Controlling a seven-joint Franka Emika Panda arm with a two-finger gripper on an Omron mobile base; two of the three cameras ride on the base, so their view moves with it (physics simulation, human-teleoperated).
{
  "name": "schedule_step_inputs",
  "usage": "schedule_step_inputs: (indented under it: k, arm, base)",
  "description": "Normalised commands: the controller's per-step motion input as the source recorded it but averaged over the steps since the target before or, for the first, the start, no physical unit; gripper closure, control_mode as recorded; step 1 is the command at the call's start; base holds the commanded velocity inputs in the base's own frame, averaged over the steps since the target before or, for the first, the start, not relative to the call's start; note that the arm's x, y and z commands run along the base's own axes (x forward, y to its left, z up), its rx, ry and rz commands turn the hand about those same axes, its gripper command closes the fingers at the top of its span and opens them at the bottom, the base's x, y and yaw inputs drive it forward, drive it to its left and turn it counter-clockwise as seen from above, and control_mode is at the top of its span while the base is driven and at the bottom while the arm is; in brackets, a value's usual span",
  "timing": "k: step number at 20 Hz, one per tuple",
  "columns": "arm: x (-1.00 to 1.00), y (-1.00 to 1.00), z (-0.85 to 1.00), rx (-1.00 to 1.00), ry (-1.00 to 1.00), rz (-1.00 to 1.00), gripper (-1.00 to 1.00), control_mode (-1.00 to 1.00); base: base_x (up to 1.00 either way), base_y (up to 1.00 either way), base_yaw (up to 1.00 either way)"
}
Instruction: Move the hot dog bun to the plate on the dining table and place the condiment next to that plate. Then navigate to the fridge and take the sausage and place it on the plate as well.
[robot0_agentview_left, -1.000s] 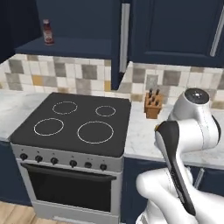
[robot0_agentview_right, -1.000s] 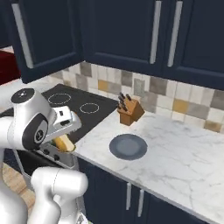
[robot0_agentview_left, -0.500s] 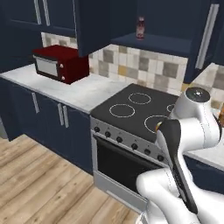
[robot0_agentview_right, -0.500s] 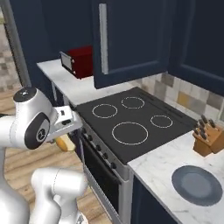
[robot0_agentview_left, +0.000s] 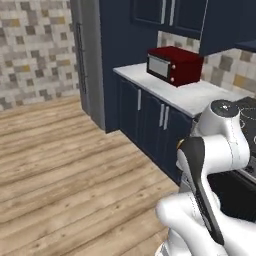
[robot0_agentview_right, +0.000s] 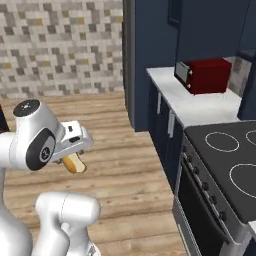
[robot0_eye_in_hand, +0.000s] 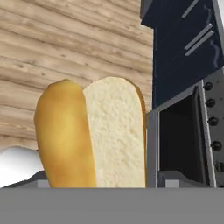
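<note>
Fingers (robot0_agentview_right: 75, 159) clamping hot dog bun (robot0_eye_in_hand: 92, 133), cut face in hand view, tip in right base view

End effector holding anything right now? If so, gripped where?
Yes, the hot dog bun. The end effector grips its near end, with the far end sticking out below the hand; exact contact points are hidden.

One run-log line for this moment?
phase: carrying | hand: shut on hot dog bun | surroundings: stove, red toaster oven on counter | plate: not reached
</note>
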Motion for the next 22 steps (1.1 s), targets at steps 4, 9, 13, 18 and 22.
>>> schedule_step_inputs:
  k: [4, 9, 13, 18, 22]
  arm:
    - [0.00, 0.00, 0.00, 0.00, 0.00, 0.00, 1.00, 1.00]
    - [0.00, 0.00, 0.00, 0.00, 0.00, 0.00, 1.00, 1.00]
    - [0.00, 0.00, 0.00, 0.00, 0.00, 0.00, 1.00, 1.00]
    - [0.00, 0.00, 0.00, 0.00, 0.00, 0.00, 1.00, 1.00]
    - [0.00, 0.00, 0.00, 0.00, 0.00, 0.00, 1.00, 1.00]
  base:
    - [-0.02, 0.70, 0.71]
    - [0.00, 0.49, 0.68]
    - [-0.15, 0.46, 0.66]
    - [-0.17, 0.21, 0.56]
    - [0.35, -0.92, 0.41]
